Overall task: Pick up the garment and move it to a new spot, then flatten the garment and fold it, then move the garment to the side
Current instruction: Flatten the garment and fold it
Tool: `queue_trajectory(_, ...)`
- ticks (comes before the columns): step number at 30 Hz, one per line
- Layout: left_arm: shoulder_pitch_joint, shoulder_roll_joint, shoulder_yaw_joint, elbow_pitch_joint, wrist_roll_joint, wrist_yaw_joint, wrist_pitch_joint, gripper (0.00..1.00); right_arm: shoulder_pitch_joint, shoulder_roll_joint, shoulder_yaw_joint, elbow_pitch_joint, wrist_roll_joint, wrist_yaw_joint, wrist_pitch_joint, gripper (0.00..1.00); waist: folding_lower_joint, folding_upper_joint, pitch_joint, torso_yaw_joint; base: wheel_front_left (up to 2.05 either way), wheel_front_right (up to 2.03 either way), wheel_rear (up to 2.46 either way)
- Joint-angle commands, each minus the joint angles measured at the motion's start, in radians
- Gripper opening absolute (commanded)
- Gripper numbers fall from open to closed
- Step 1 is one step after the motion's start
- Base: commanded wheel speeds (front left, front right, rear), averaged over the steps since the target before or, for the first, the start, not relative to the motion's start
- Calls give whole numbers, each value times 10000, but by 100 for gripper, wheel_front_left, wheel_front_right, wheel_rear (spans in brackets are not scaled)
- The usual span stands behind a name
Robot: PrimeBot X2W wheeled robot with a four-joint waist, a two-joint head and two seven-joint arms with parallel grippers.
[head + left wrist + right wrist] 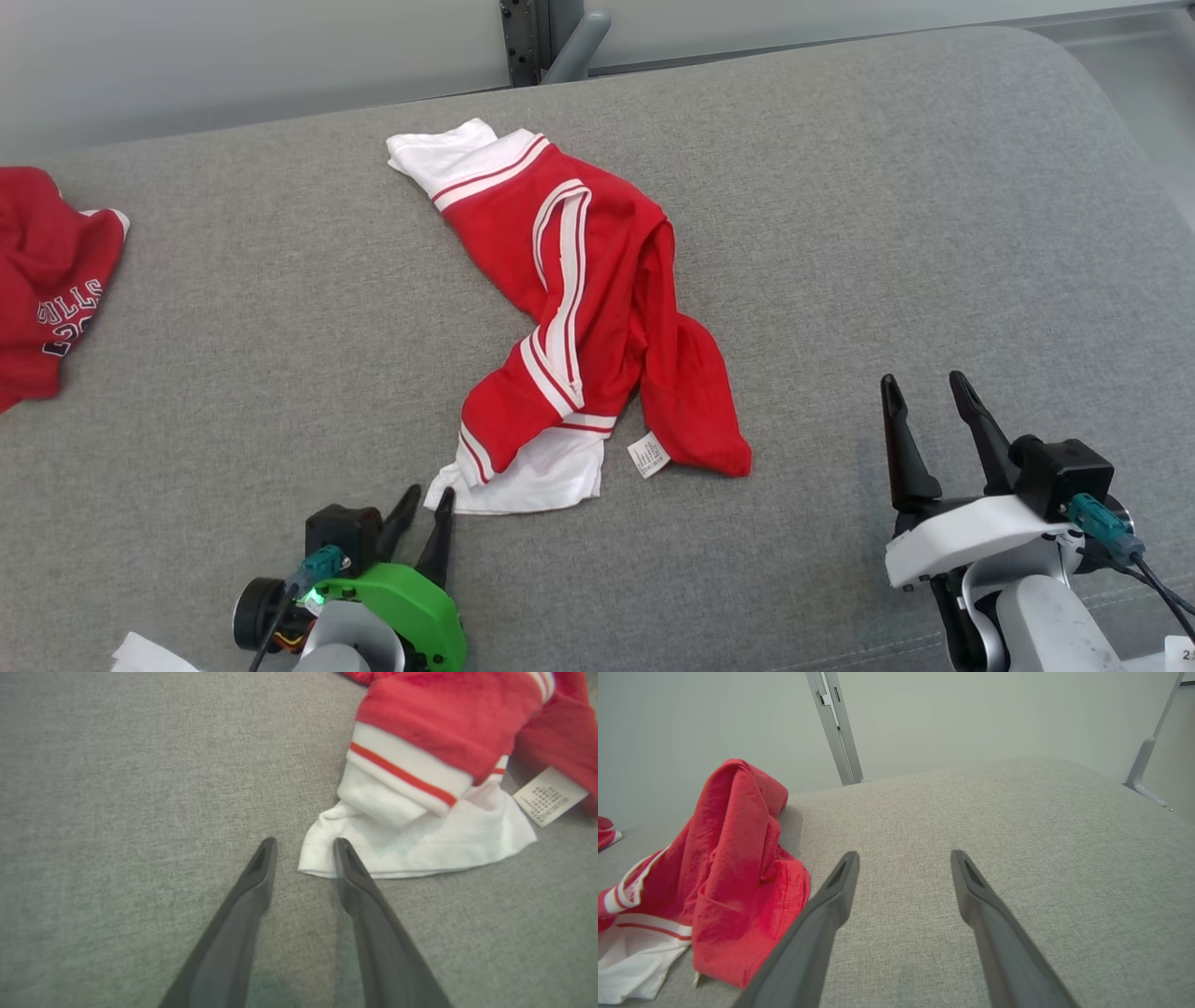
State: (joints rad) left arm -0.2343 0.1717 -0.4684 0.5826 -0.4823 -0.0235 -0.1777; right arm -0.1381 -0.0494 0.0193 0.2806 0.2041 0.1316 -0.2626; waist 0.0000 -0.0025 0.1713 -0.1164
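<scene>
Garment (579, 280) (420, 718) (733, 858), red with white stripes and white hems, crumpled mid-frame in head view on grey cushion (887, 233), running from upper centre down to lower centre. White label (648, 455) (549, 795) beside lower hem. Left tool (431, 495) (304, 844) at bottom, left of centre: fingers parted, closing, hem corner between tips, contact unclear. Right tool (924, 383) (903, 856) lower right: fingers wide apart, gripping nothing, clear of garment. Second red garment (47, 280), lettered, at left edge.
</scene>
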Motion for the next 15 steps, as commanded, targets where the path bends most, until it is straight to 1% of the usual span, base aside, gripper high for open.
queue_trajectory(1,-107,-82,-135,168,78,-104,59,37,-65,-21,-33,-42,-75,-18,-26,100,0,25,16,-17,0,0,0)
queue_trajectory(2,-132,-99,-201,249,118,-120,105,27,-72,-21,-32,-40,-69,-18,-26,100,0,25,19,-25,0,0,0)
queue_trajectory(3,-167,-131,-341,383,196,-154,160,15,-76,-21,-43,-47,-59,-18,-26,100,0,25,18,-34,0,0,0)
queue_trajectory(5,-177,-189,-425,469,189,-221,167,3,-63,-21,-68,-49,-68,-18,-26,100,0,25,11,-27,0,0,0)
queue_trajectory(6,-185,-209,-453,510,182,-216,151,0,-52,-21,-75,-40,-74,-18,-26,100,0,25,3,-22,0,0,0)
queue_trajectory(8,-200,-245,-403,543,112,-193,-20,0,-15,-21,-70,-15,-74,-18,-26,100,0,25,-15,-6,0,0,0)
queue_trajectory(15,-81,-122,237,341,-195,232,-594,0,148,-16,269,157,40,-17,-26,100,0,25,-75,187,0,0,0)
